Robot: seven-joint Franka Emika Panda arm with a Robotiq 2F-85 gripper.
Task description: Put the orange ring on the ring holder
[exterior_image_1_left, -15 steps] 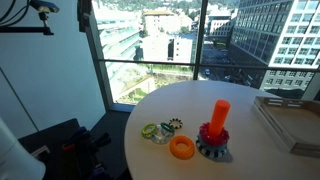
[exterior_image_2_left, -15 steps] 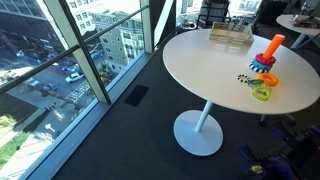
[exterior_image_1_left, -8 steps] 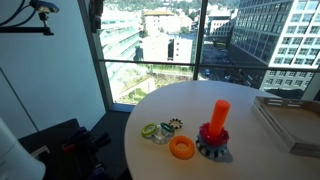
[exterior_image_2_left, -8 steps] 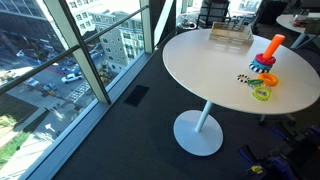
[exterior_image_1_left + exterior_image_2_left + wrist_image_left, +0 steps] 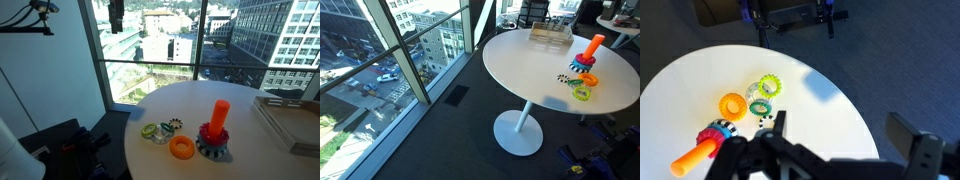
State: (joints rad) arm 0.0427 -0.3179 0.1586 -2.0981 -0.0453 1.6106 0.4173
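Note:
The orange ring (image 5: 181, 147) lies flat on the round white table (image 5: 180, 100), just in front of the ring holder (image 5: 216, 125), an upright orange-red peg on a dark gear-like base with a red ring around it. In the wrist view the orange ring (image 5: 732, 104) lies beside the holder (image 5: 702, 148), far below the camera. My gripper (image 5: 845, 130) is open and empty, high above the table and off to the side of both. It shows as a dark shape (image 5: 116, 14) at the top of an exterior view. The holder also shows in an exterior view (image 5: 588, 56).
A yellow-green ring (image 5: 768, 86), a smaller green ring (image 5: 759, 107) and a dark gear piece (image 5: 764, 119) lie next to the orange ring. A flat wooden tray (image 5: 290, 120) sits at the table's far side. Large windows and dark carpet surround the table.
My gripper has moved sideways across the top of the exterior view, towards the table. The rings and the holder have not moved.

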